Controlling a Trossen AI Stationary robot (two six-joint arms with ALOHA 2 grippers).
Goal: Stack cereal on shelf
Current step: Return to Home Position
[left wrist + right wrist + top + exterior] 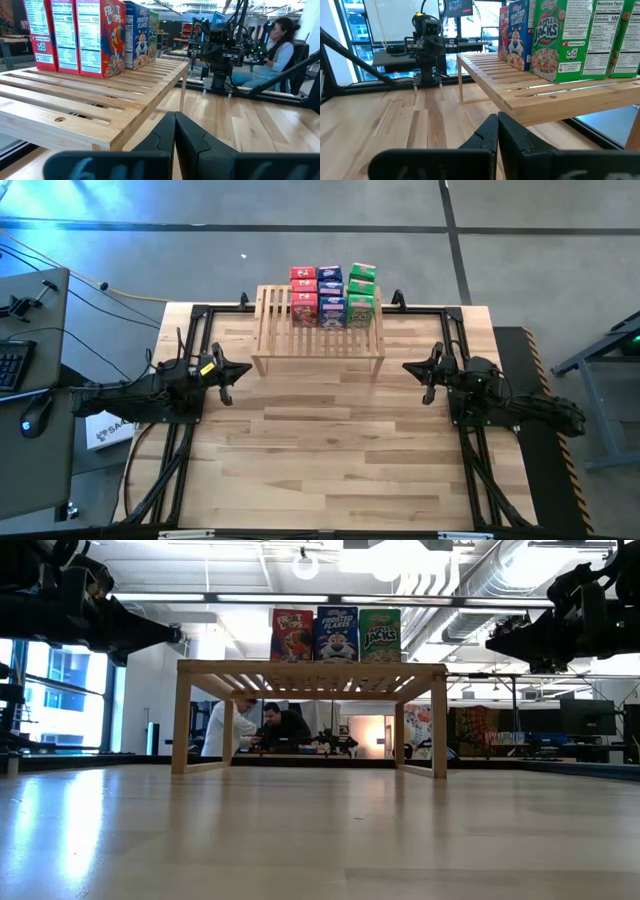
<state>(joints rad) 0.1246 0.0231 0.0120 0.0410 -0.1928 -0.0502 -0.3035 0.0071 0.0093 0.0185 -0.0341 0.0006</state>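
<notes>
While my left tool [226,372] and right tool [426,372] hang either side of the shelf [272,322], both pinched closed and empty, the cereal [332,295] stands in rows on it; I judge an inward swing could clip a leg, toppling boxes.

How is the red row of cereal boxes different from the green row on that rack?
The red row reads Froot Loops; the green row reads Apple Jacks. Red stands left of the blue row with bare slats beside it; green stands right of blue, close to the end of the rack. Both are three upright boxes, one behind another.
</notes>
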